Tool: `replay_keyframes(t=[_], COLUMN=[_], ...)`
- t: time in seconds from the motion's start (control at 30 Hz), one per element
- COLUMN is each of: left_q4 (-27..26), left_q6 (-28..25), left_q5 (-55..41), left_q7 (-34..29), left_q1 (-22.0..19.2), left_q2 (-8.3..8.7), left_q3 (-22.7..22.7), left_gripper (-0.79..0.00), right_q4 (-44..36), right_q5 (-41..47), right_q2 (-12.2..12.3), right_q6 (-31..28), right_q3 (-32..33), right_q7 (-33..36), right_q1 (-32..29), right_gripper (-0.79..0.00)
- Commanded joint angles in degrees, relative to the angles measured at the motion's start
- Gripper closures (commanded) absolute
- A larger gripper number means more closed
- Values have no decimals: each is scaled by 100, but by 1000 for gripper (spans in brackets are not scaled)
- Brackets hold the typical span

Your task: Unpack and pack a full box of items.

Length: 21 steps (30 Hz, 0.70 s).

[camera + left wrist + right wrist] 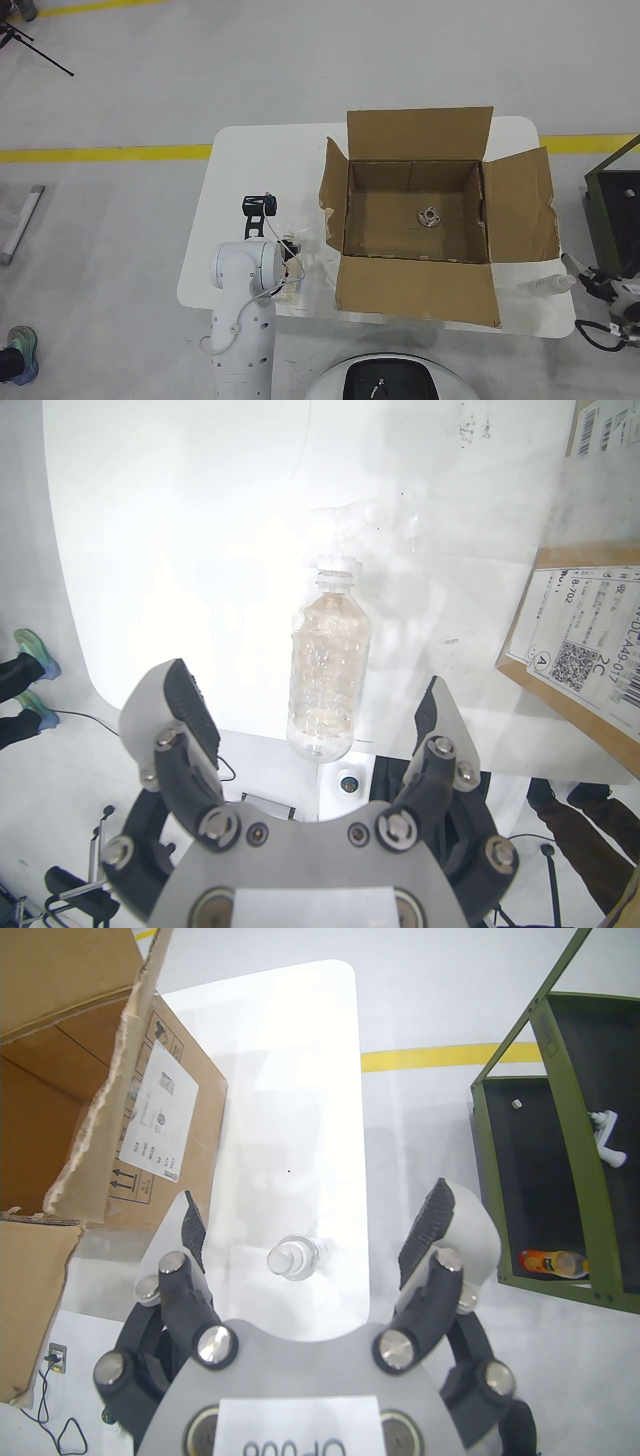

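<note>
- The left jaws are spread wide with nothing between their black ribbed pads (192,705). They hang over the counter's (250,160) left part.
- A clear bottle (327,680) with a white cap lies on the counter beneath them. Its cap points away from the wrist and its base is at the counter's edge.
- The right jaws are also wide apart and hold nothing, out at the counter's right end.
- A second clear bottle (297,1258) sits below them near the counter's corner. It is seen cap-end on, and it stands upright.
- The cardboard box (415,210) stands open between the two arms with all four flaps folded out. One small round metal part (427,216) lies on its floor.
- A white label (585,635) with small print, a barcode and a square code is stuck on the box's outside. Another sheet (160,1113) with printed arrows beneath it is on the side facing the right arm. The box is cut off in both wrist views.
- The counter is white with rounded corners and shows scuffs.
- A green rack (550,1153) with dark shelves stands just right of the counter. An orange bottle (552,1263) lies in it.
- The grey floor (150,60) has a yellow line (100,153) running behind the counter.
</note>
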Motion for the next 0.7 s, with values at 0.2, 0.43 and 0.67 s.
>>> replay_keyframes(t=[0.2,0.43,0.67], left_q4=[0,0,0], left_q6=[0,0,0], left_q5=[0,0,0], left_q7=[0,0,0], left_q1=[0,0,0], left_q2=[0,0,0], left_q3=[0,0,0], left_gripper=[-785,-785,-785], right_q4=[-414,-820,-820], right_q5=[970,2132,1695], right_q2=[-13,88,322], right_q6=[-503,-1327,-1509], right_q3=[619,1660,801], right_q7=[-238,69,716], right_q1=[-209,193,1331], right_gripper=[-785,-785,-785])
